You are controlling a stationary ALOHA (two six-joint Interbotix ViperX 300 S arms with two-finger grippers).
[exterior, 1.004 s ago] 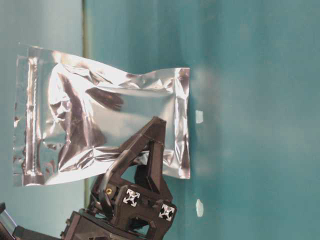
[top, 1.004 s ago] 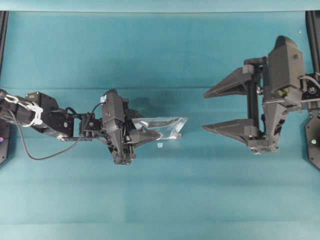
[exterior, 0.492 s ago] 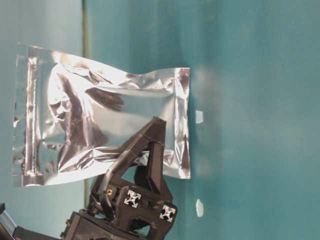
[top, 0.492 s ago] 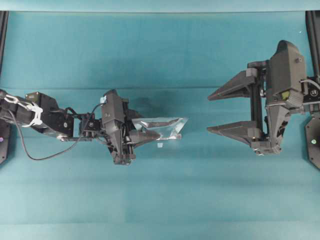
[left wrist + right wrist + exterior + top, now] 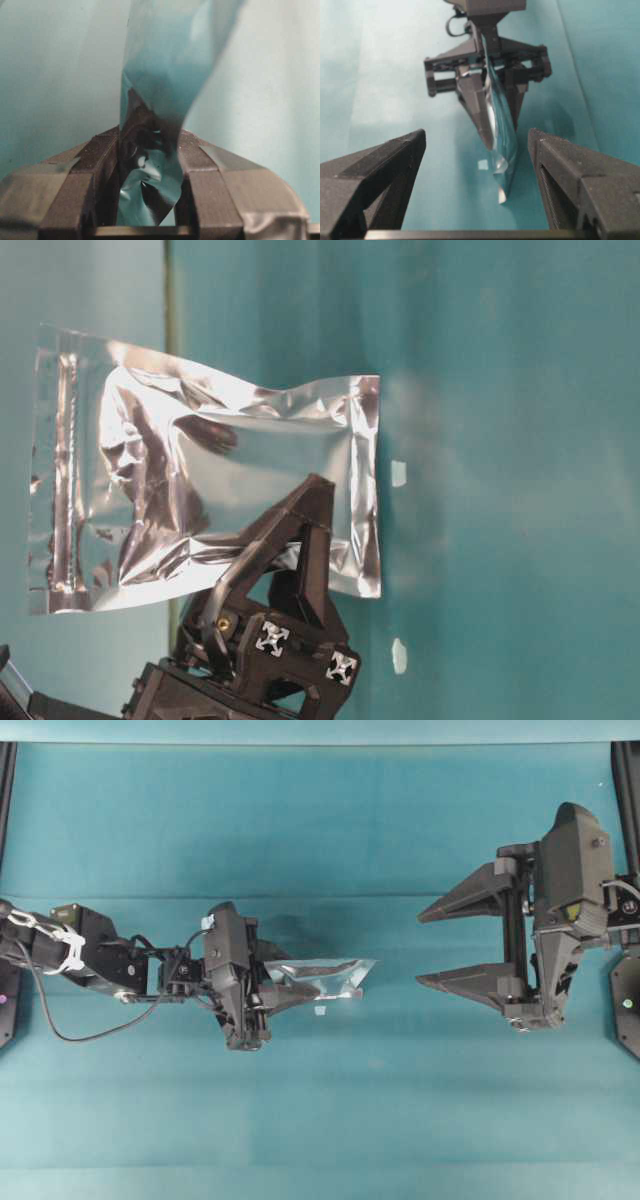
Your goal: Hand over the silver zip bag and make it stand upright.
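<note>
The silver zip bag (image 5: pixel 330 971) stands upright on the teal table, crinkled and shiny, with a darker centre. My left gripper (image 5: pixel 290 988) is shut on its left end. In the table-level view the black fingers (image 5: pixel 300 530) clamp one side of the silver zip bag (image 5: pixel 200 470). In the left wrist view the foil (image 5: pixel 165 60) rises from between the pads (image 5: pixel 95 160). My right gripper (image 5: pixel 419 950) stands open, a short gap to the right of the bag's free end. In its wrist view the bag (image 5: pixel 501 135) sits between the wide jaws of the right gripper (image 5: pixel 477 132), touching neither finger.
A small white speck (image 5: pixel 320 1011) lies on the cloth just below the bag; the table-level view shows two specks (image 5: pixel 398 473). A black cable (image 5: pixel 60 1025) loops under the left arm. Dark frame posts (image 5: pixel 6 780) stand at both side edges.
The right gripper has drifted slightly to the right and toward the front edge, still open. The left gripper and the bag have barely moved.
</note>
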